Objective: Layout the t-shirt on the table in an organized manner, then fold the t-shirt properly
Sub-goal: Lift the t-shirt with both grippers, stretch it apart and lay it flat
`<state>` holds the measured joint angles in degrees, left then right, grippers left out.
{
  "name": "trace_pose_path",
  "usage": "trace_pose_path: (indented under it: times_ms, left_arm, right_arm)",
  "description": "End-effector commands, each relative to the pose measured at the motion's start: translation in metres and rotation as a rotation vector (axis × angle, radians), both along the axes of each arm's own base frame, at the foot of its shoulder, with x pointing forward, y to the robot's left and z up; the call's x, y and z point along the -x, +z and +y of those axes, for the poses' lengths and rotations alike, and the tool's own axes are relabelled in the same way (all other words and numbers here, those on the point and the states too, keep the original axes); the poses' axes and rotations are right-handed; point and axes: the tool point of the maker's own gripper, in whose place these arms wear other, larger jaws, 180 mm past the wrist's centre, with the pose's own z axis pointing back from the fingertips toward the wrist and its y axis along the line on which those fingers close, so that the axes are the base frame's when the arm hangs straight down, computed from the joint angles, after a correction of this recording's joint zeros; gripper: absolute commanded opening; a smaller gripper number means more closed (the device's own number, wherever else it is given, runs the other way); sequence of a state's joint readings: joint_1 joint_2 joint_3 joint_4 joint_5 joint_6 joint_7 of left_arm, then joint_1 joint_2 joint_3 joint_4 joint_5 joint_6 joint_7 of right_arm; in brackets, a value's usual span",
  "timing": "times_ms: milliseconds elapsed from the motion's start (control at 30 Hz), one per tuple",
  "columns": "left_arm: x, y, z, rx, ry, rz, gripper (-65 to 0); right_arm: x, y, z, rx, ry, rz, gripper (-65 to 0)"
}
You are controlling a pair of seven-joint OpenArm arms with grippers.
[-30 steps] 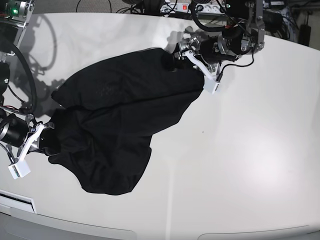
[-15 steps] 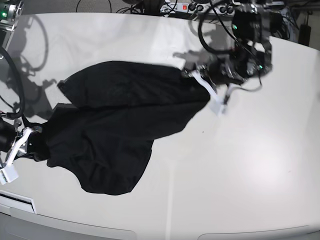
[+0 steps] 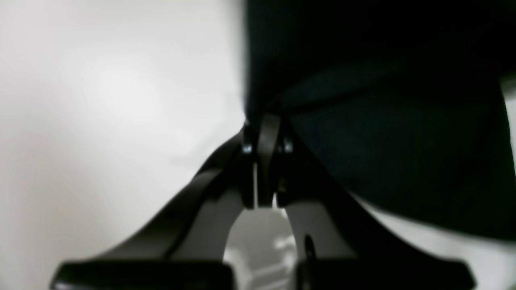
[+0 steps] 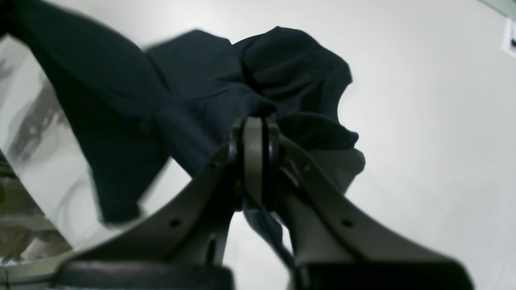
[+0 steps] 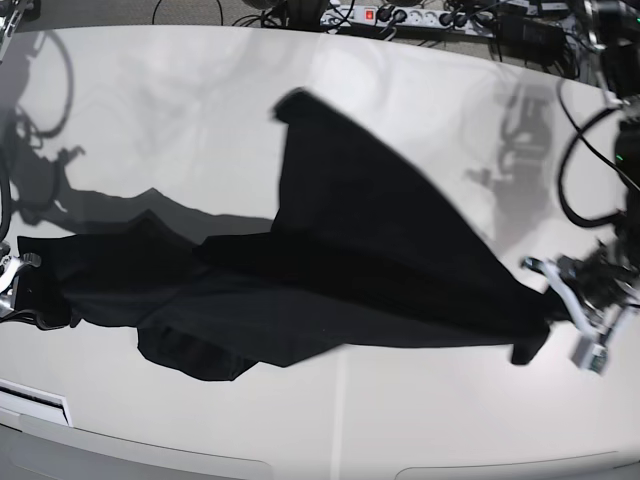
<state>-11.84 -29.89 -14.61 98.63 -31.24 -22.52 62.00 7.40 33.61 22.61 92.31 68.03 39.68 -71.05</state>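
Note:
The black t-shirt [image 5: 350,270] is stretched in a long band across the off-white table [image 5: 420,420], with one flap raised toward the back [image 5: 300,110]. My left gripper [image 5: 545,300], on the base view's right, is shut on the shirt's right end. In the left wrist view its tips [image 3: 264,125] pinch dark fabric [image 3: 383,121]. My right gripper [image 5: 40,295], at the base view's left edge, is shut on the shirt's other end. In the right wrist view its tips [image 4: 254,133] clamp bunched fabric [image 4: 193,88] that hangs above the table [image 4: 423,100].
A power strip [image 5: 380,14] and cables lie beyond the table's back edge. A white label [image 5: 35,405] sits at the front left by the curved front edge. Arm cables hang at the right [image 5: 590,150].
My left gripper has pulled its end of the shirt far right and toward the front. My right gripper has moved further left. The shirt went from a bunched heap to a stretched band.

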Motion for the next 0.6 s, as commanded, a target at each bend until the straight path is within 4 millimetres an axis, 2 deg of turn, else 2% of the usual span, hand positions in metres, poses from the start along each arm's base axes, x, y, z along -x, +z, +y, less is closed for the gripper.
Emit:
trace_pose_path:
  times_ms: [0, 100, 233, 333, 433, 567]
  left_arm:
    - [-0.016, 0.04, 0.01, -0.019, -0.006, -0.108, -65.0]
    - [-0.031, 0.097, 0.036, -0.095, -0.013, -0.207, -65.0]
    - [-0.041, 0.165, 0.053, -0.205, -0.048, -0.306, -65.0]
    - [-0.042, 0.194, 0.056, -0.254, -0.074, -0.335, -65.0]
    - [-0.035, 0.189, 0.049, -0.257, -0.132, -0.277, -65.0]
    - [-0.006, 0.139, 0.021, -0.181, -0.317, -0.084, -65.0]
  right_arm:
    - [-0.006, 0.024, -0.004, 0.007, 0.006, -0.073, -65.0]
    - [-0.006, 0.032, -0.002, 0.024, 0.016, -0.096, -65.0]
    - [-0.001, 0.045, 0.003, 0.055, 0.053, -0.122, -65.0]
    - [0.005, 0.05, 0.01, 0.066, 0.096, -0.118, -65.0]
    - [0.014, 0.049, 0.018, 0.038, 0.142, -0.093, -65.0]
    - [0.031, 0.04, 0.03, -0.034, 0.198, -0.043, -65.0]
